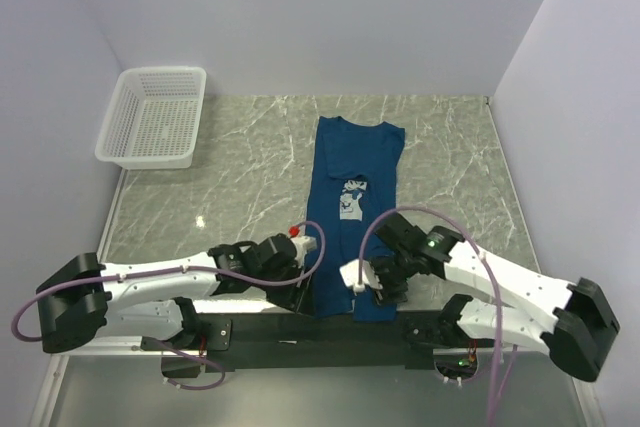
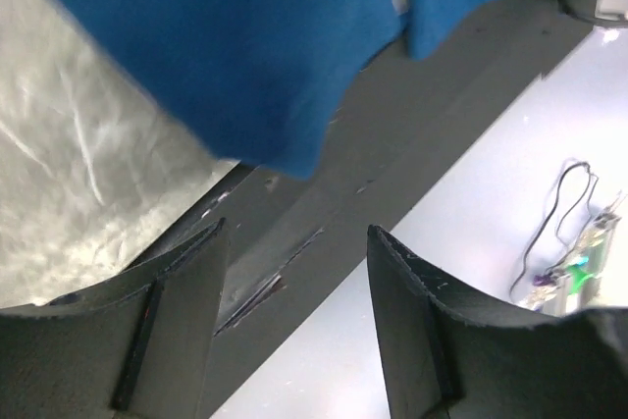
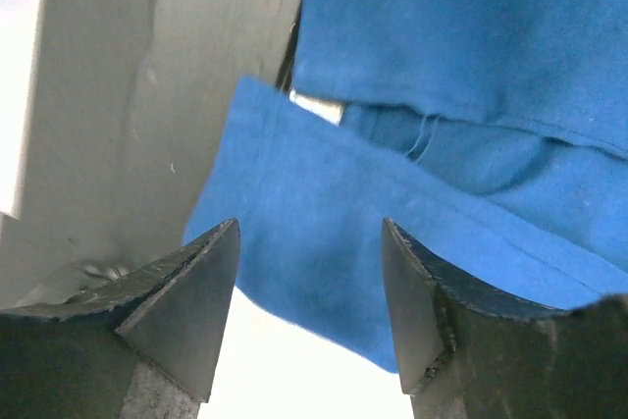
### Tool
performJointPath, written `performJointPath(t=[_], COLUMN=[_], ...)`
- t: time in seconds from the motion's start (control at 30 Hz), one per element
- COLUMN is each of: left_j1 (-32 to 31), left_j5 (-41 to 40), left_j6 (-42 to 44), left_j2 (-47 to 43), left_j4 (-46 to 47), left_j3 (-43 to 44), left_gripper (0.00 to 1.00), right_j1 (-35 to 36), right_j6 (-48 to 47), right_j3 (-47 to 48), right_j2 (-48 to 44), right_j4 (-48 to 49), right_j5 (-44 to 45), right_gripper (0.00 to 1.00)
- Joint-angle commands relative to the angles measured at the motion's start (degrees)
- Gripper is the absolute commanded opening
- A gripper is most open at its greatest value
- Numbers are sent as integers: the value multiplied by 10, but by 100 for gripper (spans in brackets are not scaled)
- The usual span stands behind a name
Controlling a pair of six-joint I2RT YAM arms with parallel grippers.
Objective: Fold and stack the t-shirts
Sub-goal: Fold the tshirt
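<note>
While both arms hover at the near edge of the table [image 1: 240, 167], the left end effector [image 1: 300, 290] is spread and holds nothing. The right end effector [image 1: 366, 282] is spread too, with the hem just beyond its fingers. The dark blue t-shirt [image 1: 355, 157] lies as a narrow strip in the middle of the table, its hem over the near edge. I judge the side folds are done. Next, both should pinch the hem corners and carry them toward the collar. Far left stands a white mesh basket [image 1: 112, 139].

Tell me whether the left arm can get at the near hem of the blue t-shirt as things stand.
Probably yes. The left gripper has its fingers apart, just short of the dark blue t-shirt hem, with nothing between them. The right gripper is off to the other side.
</note>
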Motion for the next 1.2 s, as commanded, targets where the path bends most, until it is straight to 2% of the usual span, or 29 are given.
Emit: performJointPath(t=[0.0,0.2,0.53,0.77,0.93,1.0,1.03,1.17], left_j1=[-4,-4,-5,-5,-4,-4,-4,-5], left_j5=[19,-1,-26,-53,-51,-52,-54,-49], left_j6=[-112,-239,-311,-316,-316,-317,-316,-312], left_j2=[-17,-66,35,66,81,79,80,79], left_j4=[84,169,202,203,210,214,217,226], left_j3=[-47,-122,-100,-82,-82,-86,-86,-85], left_gripper=[63,63,55,42,30,22,14,1], right_j1=[24,37,38,48,102,121,125,132], right_j6=[-85,-113,-108,-159,-145,-135,-134,-141], right_j3=[-32,-59,-77,-76,-92,-103,-105,-109], right_j2=[-62,-133,-158,-153,-114,-105,-98,-99], right_j4=[-24,-56,-49,-79,-50,-30,-26,-16], right_j5=[58,68,66,32,68,85,97,109], right_gripper=[67,68,65,62,57,55,55,55])
